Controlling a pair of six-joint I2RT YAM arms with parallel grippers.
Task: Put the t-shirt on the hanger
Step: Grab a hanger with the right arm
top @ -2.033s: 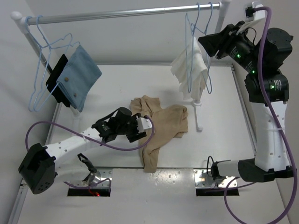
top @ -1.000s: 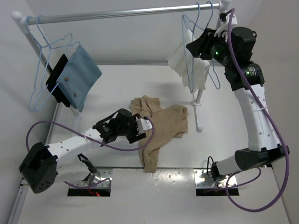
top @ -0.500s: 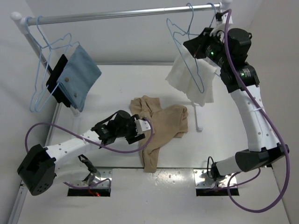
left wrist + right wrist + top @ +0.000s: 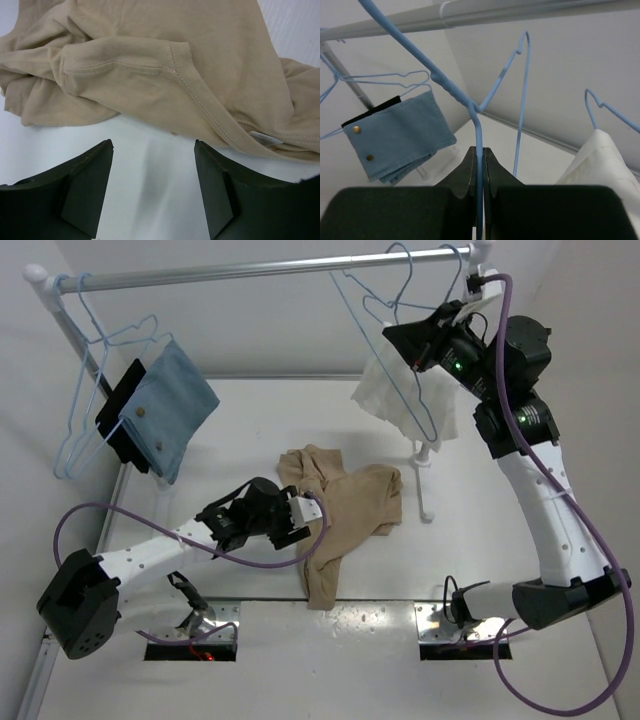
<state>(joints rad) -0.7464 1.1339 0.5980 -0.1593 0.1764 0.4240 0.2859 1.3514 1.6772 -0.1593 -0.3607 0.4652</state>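
Right wrist: the right gripper point(image 4: 479, 161) has its fingers pressed together on the wire of the hanger point(image 4: 479, 125), clamped just under the fork of the wire below the rail point(image 4: 520, 12). A white cloth point(image 4: 600, 160) hangs under the rail's right part, a folded light-blue cloth point(image 4: 400, 132) under its left part

Left wrist: the left gripper point(image 4: 152, 165) has its fingers apart with nothing between them; the t-shirt point(image 4: 165, 65) lies crumpled just ahead of the fingertips

Top external: the hanger tilts under the rail's right end, pinched by the right gripper; whether its hook rests on the rail I cannot tell. The t-shirt lies in a heap on the table point(image 4: 250, 430), in front of and below the rail's middle, with the left gripper low at the heap's left edge, towards the rail's left end
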